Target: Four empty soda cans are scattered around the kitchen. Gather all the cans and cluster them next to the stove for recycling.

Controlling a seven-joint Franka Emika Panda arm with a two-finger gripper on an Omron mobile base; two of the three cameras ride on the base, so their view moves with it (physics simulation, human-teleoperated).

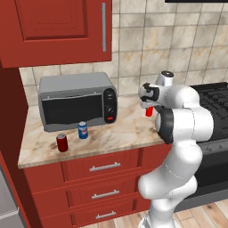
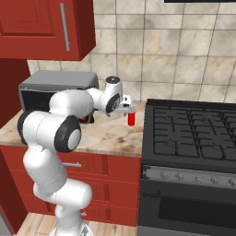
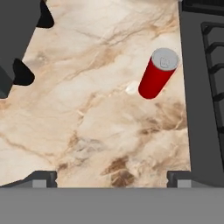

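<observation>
The fingers (image 3: 112, 178) stood wide apart, empty, above the marble bench (image 3: 87, 109); an upright red soda can (image 3: 157, 74) stood beside the black stove (image 3: 197, 87).

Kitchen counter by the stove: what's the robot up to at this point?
The white arm hovers over the marble counter with its gripper open and holding nothing. Below it, a red soda can stands upright on the counter close to the stove. Farther left, in front of the toaster oven, a second red can and a blue can stand apart from each other, not yet brought to the stove.
</observation>
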